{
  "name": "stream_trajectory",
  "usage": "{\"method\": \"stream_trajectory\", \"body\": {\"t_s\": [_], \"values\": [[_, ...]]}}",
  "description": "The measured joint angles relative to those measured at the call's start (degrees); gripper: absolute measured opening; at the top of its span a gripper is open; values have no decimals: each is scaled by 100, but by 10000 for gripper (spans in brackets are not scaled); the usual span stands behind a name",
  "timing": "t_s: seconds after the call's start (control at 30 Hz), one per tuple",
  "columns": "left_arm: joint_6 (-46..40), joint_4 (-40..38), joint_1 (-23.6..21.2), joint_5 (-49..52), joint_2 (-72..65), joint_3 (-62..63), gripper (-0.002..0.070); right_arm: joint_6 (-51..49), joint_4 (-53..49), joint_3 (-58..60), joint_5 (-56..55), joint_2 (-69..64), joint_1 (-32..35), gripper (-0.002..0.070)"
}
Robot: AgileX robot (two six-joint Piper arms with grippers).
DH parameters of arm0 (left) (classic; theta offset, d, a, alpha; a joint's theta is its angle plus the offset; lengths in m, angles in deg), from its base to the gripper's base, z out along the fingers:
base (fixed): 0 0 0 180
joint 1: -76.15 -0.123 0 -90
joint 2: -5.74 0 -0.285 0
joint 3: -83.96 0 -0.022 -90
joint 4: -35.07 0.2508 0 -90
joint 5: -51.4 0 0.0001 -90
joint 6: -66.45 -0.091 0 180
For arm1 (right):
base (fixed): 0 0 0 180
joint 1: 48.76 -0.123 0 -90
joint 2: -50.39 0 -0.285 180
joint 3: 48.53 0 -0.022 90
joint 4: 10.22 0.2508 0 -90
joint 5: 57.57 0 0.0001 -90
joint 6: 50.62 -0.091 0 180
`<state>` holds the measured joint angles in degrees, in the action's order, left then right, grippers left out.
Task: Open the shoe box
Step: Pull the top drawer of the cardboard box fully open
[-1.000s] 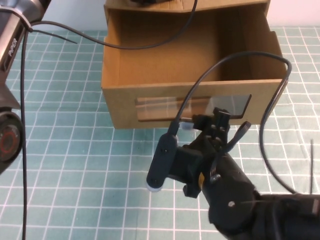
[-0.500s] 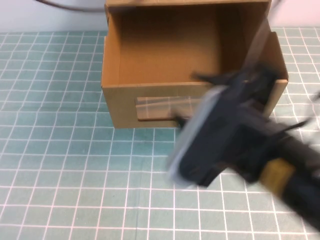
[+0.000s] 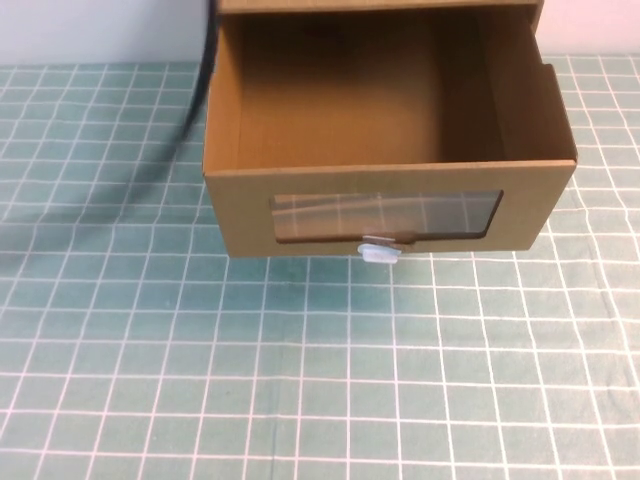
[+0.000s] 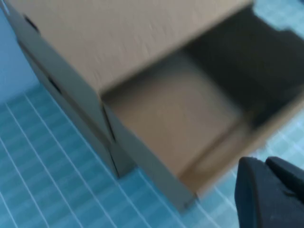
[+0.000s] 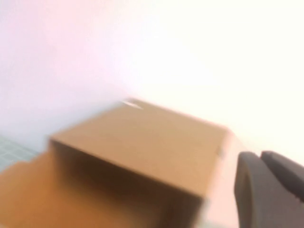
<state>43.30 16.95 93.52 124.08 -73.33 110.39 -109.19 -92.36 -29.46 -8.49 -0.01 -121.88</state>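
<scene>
The brown cardboard shoe box (image 3: 390,100) stands at the back of the table. Its drawer (image 3: 300,215) is slid out toward me and looks bare inside. The drawer front has a clear window (image 3: 385,214) and a small pale pull tab (image 3: 379,251) at its lower edge. Neither arm shows in the high view. In the left wrist view my left gripper (image 4: 265,165) hovers off the drawer's (image 4: 180,114) front corner, shut on nothing. In the right wrist view my right gripper (image 5: 260,157) is raised beside the box (image 5: 142,137), also shut and holding nothing.
A green mat with a white grid (image 3: 300,380) covers the table around the box. A dark blurred cable (image 3: 200,90) sweeps past the box's left side. A pale wall rises behind the box.
The right arm, which was at the drawer's pull tab, swung up and out of the high view and its gripper shut. The left arm's parts also left that view.
</scene>
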Motion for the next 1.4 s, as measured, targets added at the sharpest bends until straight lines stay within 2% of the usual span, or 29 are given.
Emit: {"method": "stream_trajectory", "body": {"t_s": [0.13, 0.23, 0.4, 0.63, 0.8, 1.4], "values": [[-131, 22, 0, 6, 1160, -1558, -5, 215, 568, 0, 990, 504, 0, -11], [-158, 108, 0, -168, 1969, -2584, -5, 978, 1146, 13, 1501, 765, 0, -13], [-168, 143, 0, -1159, 3195, -4028, -6, 2275, 2110, 606, 1632, 1076, 0, -13], [-88, 143, 0, -2113, 4353, -5298, -5, 2477, 3007, 2057, 1477, 1235, 0, -13], [139, 143, 0, -2131, 4675, -5677, -5, 2497, 3144, 2291, 1232, 1245, 0, -13], [238, 165, 0, -2071, 4687, -5715, -5, 2510, 3307, 2291, 1170, 1242, 0, -13]]}}
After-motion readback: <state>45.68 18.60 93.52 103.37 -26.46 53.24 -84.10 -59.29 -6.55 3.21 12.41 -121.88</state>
